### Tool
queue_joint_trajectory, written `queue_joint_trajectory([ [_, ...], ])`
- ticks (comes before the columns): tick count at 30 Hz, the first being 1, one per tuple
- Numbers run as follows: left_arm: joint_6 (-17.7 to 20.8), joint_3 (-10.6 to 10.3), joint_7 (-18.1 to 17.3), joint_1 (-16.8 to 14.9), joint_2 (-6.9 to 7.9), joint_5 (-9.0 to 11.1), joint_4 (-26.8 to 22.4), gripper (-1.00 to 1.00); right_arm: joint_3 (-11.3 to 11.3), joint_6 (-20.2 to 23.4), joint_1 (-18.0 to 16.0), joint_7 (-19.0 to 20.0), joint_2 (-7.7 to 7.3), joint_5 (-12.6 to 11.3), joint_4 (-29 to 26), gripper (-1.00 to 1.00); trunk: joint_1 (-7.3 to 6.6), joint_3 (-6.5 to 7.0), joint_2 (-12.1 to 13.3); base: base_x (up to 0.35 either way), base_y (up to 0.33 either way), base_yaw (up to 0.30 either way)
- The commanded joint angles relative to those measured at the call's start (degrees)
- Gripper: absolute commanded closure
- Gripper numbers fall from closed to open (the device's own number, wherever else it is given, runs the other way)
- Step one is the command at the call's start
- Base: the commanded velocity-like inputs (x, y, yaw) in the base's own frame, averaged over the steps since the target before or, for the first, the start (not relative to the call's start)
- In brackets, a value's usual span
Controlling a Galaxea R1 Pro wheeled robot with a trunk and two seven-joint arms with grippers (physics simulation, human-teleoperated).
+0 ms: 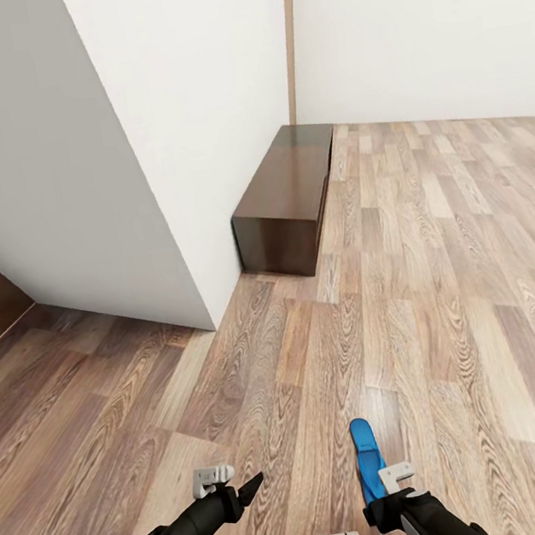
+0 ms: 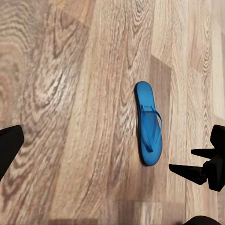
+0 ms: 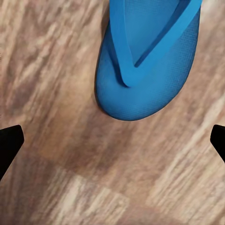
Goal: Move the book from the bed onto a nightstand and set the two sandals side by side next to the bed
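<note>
One blue sandal (image 1: 366, 457) lies flat on the wood-plank floor (image 1: 444, 291) directly ahead of my right gripper (image 1: 396, 479), its long axis running away from me in the head view. The sole is a slim, rounded oval of matte, finely stippled material; two smooth blue straps meet in a V at the toe post. In the right wrist view the sandal (image 3: 145, 56) sits beyond my fingers, not between them; my two dark fingertips (image 3: 9, 145) stand at opposite edges of that view, spread wide, with bare floor (image 3: 112, 178) in the gap. My right gripper holds nothing.

In the left wrist view the whole sandal (image 2: 149, 124) is seen from above, lying along the grain of the planks (image 2: 70, 117), strap side up. My left gripper's dark fingertips (image 2: 8, 145) are likewise far apart and hold nothing. The pointed black fingers of my other gripper show near the sandal's end.

The floor is glossy brown laminate with bold, swirling grain, laid in staggered boards. Well ahead, a long, low cabinet (image 1: 287, 199) of dark brown wood, box-shaped with a polished reflective top, stands against a plain white wall (image 1: 189, 98). My left gripper (image 1: 229, 485) hovers over the floor, well apart from the sandal.
</note>
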Motion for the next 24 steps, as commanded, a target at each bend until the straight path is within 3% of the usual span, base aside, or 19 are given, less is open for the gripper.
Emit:
queue_joint_trajectory([
  [1, 0.5, -0.1, 0.1, 0.0, 0.04, 0.6, 0.0, -1.00, 0.1, 0.4, 0.0, 0.1, -0.02, 0.2, -0.1, -1.00, -0.01, -0.04, 0.0, 0.000, 0.000, 0.000],
  [17, 0.5, 0.0, -0.1, 0.0, 0.04, 0.6, 0.0, -1.00, 0.1, 0.4, 0.0, 0.1, 0.02, 0.0, -0.1, -1.00, -0.01, -0.04, 0.0, 0.000, 0.000, 0.000],
  [24, 0.5, 0.0, -0.1, 0.0, 0.04, 0.6, 0.0, -1.00, 0.1, 0.4, 0.0, 0.1, 0.02, 0.0, -0.1, -1.00, -0.01, -0.04, 0.0, 0.165, 0.063, 0.000],
])
